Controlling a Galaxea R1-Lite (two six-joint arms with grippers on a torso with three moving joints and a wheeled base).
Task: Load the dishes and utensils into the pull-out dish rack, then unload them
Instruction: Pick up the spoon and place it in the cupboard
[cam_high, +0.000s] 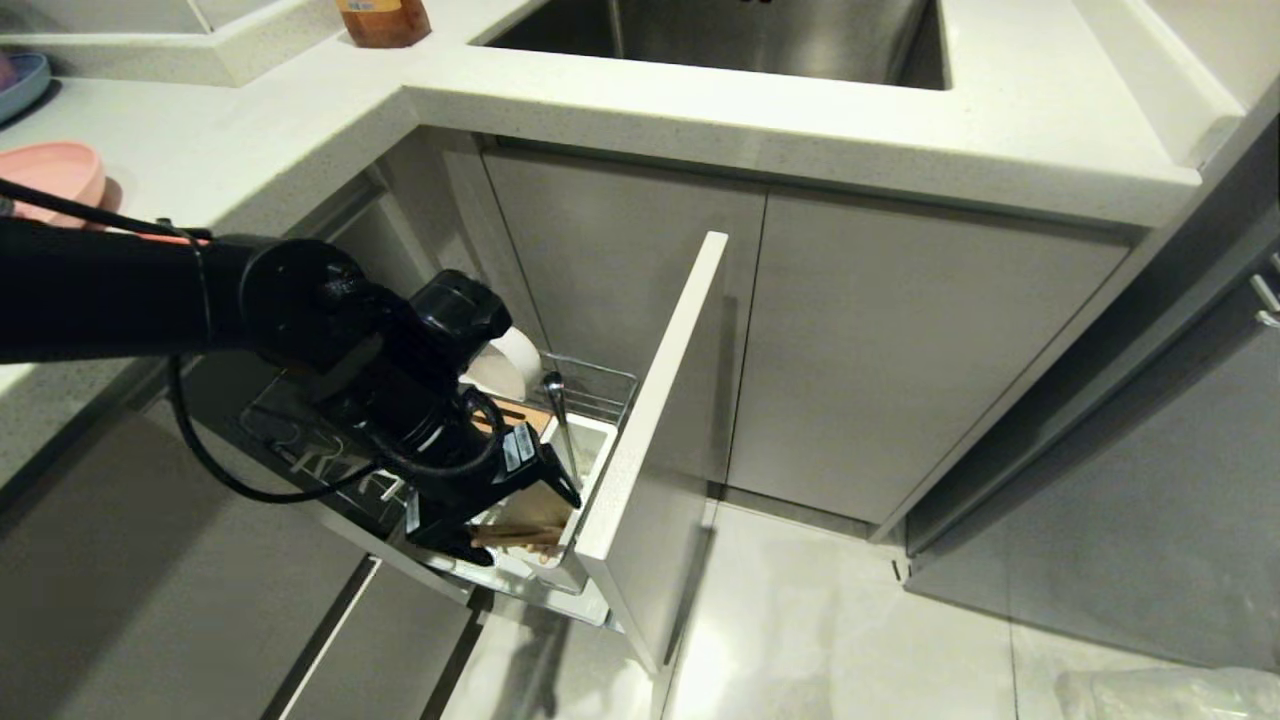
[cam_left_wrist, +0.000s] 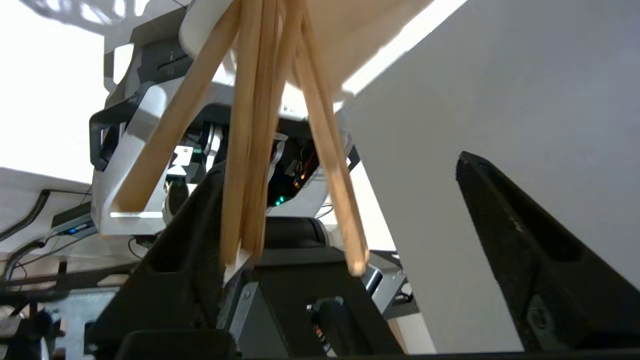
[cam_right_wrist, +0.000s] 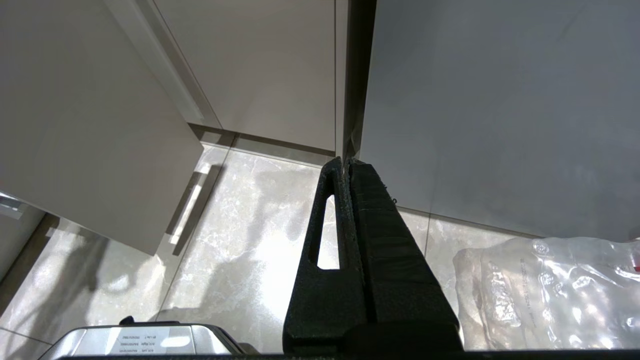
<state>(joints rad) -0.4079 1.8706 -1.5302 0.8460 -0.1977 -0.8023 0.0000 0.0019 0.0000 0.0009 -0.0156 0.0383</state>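
Two fingers (cam_left_wrist: 540, 260) of the left gripper (cam_high: 520, 505) stand wide apart, gripping nothing; chopsticks (cam_left_wrist: 250, 165) lean loose between them in the rack's (cam_high: 600, 385) utensil box (cam_high: 590, 450). Best retreat straight, not brushing sticks. Right gripper (cam_right_wrist: 350, 210) shut, idle.

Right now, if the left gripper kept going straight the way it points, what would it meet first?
Probably the light wooden chopsticks: in the left wrist view they stand directly ahead of the open left gripper, leaning from the white utensil box. Depth is unclear, though they look very close.
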